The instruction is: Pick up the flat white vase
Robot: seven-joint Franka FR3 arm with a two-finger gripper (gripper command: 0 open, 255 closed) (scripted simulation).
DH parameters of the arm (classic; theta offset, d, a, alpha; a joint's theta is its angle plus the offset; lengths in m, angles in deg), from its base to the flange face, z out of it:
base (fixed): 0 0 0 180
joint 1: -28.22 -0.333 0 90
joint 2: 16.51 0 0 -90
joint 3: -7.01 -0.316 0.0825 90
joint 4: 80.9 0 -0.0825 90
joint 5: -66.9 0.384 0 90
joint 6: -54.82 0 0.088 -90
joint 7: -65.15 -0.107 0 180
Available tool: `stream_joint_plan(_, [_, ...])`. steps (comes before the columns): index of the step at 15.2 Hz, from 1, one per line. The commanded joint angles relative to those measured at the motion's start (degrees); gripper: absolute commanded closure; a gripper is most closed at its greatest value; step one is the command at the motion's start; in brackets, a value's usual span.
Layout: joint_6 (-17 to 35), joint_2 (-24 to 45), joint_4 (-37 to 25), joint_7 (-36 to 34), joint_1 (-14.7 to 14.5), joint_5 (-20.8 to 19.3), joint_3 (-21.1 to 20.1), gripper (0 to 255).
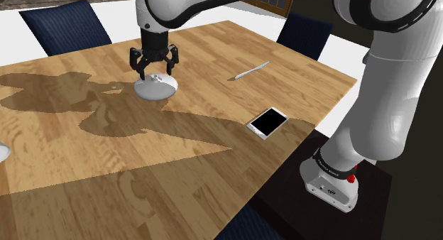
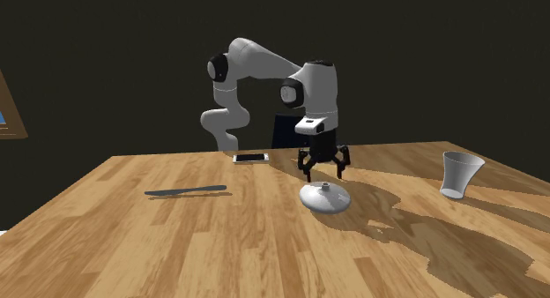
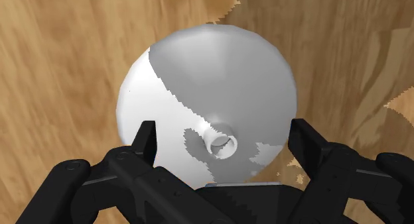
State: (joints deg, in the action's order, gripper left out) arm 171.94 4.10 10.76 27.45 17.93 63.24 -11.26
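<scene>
We note the tool spread wide just above the white vase on the wooden desk, fingers either side of its small neck, not touching it.

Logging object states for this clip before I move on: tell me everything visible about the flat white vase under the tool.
The flat white vase is a low, round, squashed dome, plain white-grey and smooth, with a small, short, open neck at its top centre. It sits upright on the wooden table, partly in the arm's shadow. The tool hangs directly above it, fingers apart on either side of the neck, not clasping it. Apart from the table, nothing appears to touch it.
</scene>
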Motion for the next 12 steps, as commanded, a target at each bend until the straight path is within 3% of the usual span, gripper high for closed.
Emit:
stream_joint_plan(1, [0.4,0.1,0.3,0.0,0.0,0.0,0.0,0])
stream_joint_plan(2, [0.4,0.1,0.2,0.0,0.0,0.0,0.0,255])
stream_joint_plan(12, [-0.3,0.0,-0.3,0.1,0.0,0.0,0.0,255])
